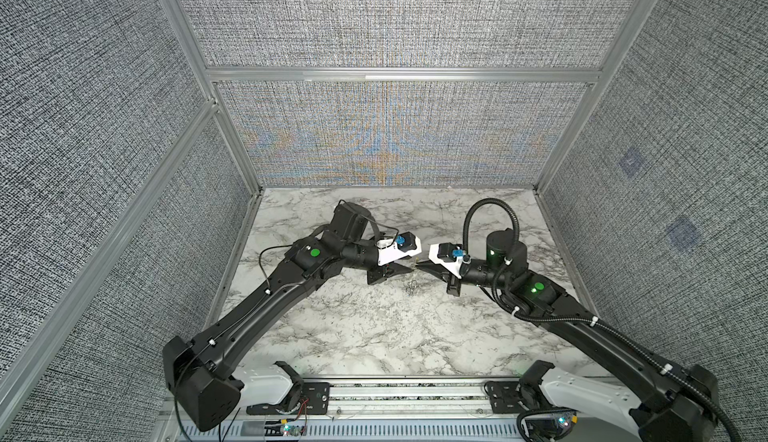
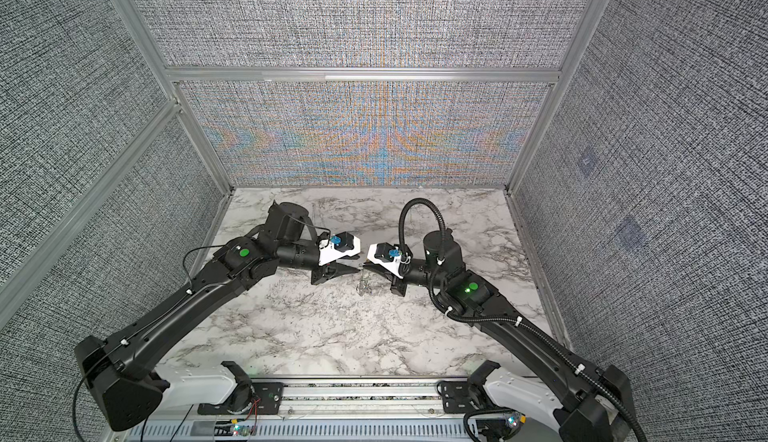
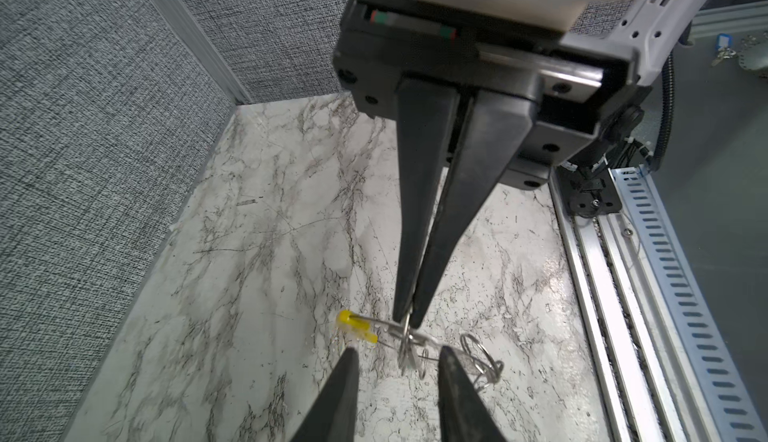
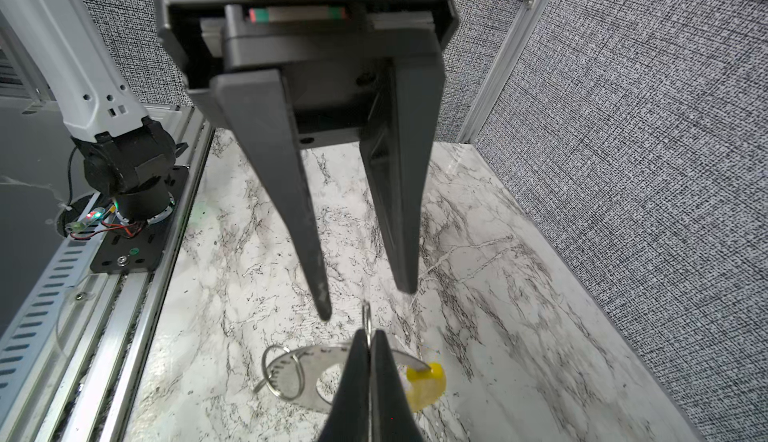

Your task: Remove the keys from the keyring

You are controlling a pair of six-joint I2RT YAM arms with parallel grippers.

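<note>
While right hand pinches keyring, thin grey metal hoop with yellow plastic sleeve, above white marble tabletop, left hand faces it tip to tip, 2 fingers apart, holding nothing. Hoop wire runs sideways across left hand's gap. Small silver split rings dangle under pinch, blurry; blue-tagged key lies loose beyond rail. Free left hand sits just beside them, good for pull, I think.

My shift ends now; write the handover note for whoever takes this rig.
Left gripper: open, empty, facing the right one.
Right gripper: shut on the thin wire of the keyring, yellow sleeve beside it.
Small split rings sit near the grip, over the marble table.
Done: ring secured. A blue-tagged key is seen lying free.
To do: work off any keys left on the keyring; whether there are any is hard to make out.
</note>
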